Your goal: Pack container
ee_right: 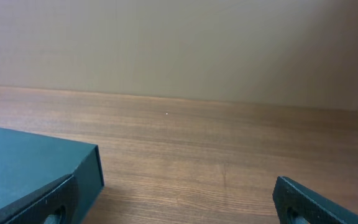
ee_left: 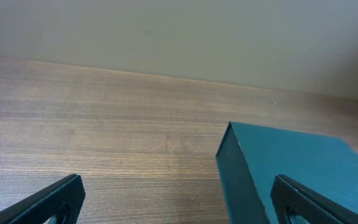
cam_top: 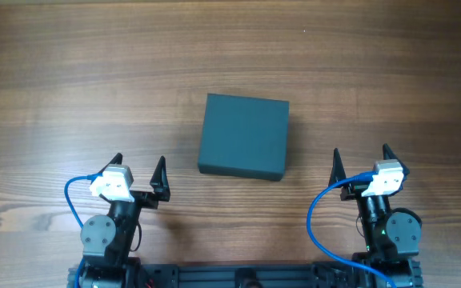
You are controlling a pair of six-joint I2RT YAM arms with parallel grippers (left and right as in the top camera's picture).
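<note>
Left gripper [cam_top: 139, 164]: fingers spread wide apart, holding nothing, set over the wooden table [cam_top: 70, 72] on the near-left side of the container [cam_top: 243, 136], well clear of it. Right gripper [cam_top: 361, 156]: fingers likewise parted, holding nothing, on the near-right side of the container, not touching it. Container: matte teal-grey box at the table's centre, between both grippers and slightly beyond them. Lid lying flat and shut; interior hidden.

One container [cam_top: 243, 136]; two pincers: left pincer [cam_top: 140, 160], right pincer [cam_top: 361, 151].
</note>
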